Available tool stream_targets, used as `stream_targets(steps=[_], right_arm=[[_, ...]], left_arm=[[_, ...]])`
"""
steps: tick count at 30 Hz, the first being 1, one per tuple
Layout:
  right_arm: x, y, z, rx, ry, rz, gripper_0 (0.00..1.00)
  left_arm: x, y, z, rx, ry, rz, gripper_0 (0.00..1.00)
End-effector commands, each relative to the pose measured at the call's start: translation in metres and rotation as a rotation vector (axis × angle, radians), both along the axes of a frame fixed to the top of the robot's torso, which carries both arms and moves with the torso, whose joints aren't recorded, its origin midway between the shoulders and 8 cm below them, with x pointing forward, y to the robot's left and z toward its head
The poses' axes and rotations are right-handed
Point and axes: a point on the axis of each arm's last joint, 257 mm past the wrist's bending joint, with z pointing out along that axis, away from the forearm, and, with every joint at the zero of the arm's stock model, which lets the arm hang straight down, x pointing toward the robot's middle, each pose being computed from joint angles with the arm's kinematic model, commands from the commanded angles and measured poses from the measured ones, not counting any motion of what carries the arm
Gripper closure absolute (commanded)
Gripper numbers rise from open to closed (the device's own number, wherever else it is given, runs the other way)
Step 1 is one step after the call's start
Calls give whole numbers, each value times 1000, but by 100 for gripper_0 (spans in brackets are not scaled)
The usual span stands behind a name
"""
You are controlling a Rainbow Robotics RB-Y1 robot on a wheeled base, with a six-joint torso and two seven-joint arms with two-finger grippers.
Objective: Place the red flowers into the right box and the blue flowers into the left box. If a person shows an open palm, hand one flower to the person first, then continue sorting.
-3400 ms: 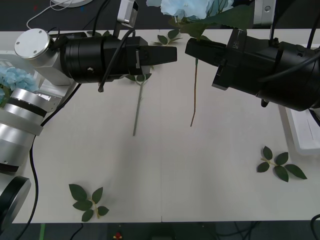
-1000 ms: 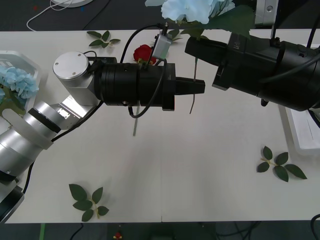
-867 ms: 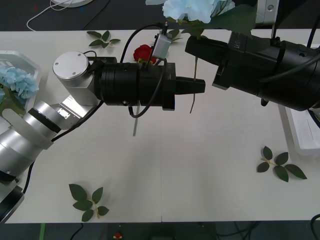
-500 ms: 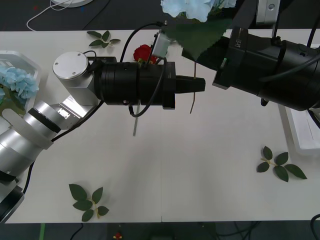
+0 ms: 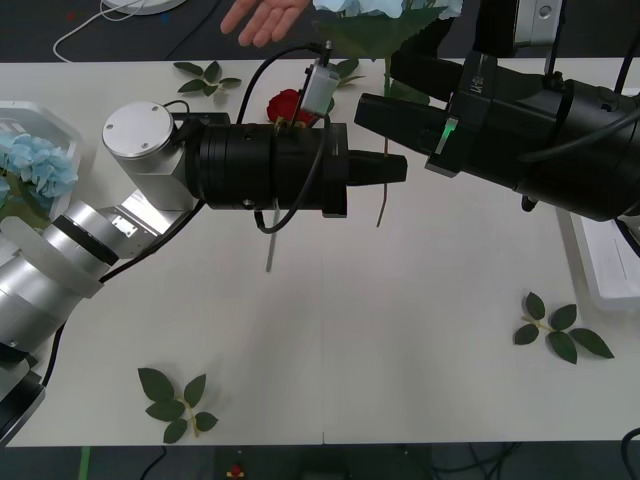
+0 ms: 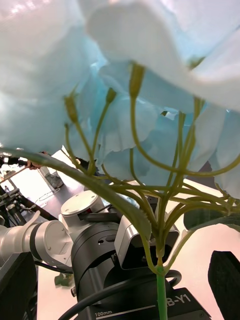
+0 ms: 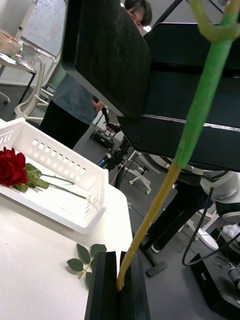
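Note:
A pale blue flower stands upright above the table's far side, its bloom close in the right wrist view. My left gripper reaches across from the left, shut on the lower end of its stem. My right gripper is open, its fingers spread on either side of the upper stem. A red flower lies on the table behind my left arm. Another red flower lies in the right box. A person's open palm shows at the far edge.
The left box at the far left holds a blue flower. The right box sits at the right edge. Loose leaf sprigs lie at the front left, front right and back.
My right gripper's fingers have spread apart around the stem. The left gripper reached across to the lower stem earlier. A person's open hand has come in at the far edge.

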Motion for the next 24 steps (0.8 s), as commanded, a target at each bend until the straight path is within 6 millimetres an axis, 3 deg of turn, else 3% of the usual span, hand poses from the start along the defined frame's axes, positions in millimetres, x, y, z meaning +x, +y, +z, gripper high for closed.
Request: stream_targets(steps=[1,11,24], right_arm=[[-13,7,9,18,-33,23,0],[-14,7,10,19,-33,24,0],[-14,7,10,22,-31,24,0]], left_arm=[[-3,4,10,10,-94,-8,100],[4,17,13,9,-83,11,100],[29,71,21,62,-95,105,100]])
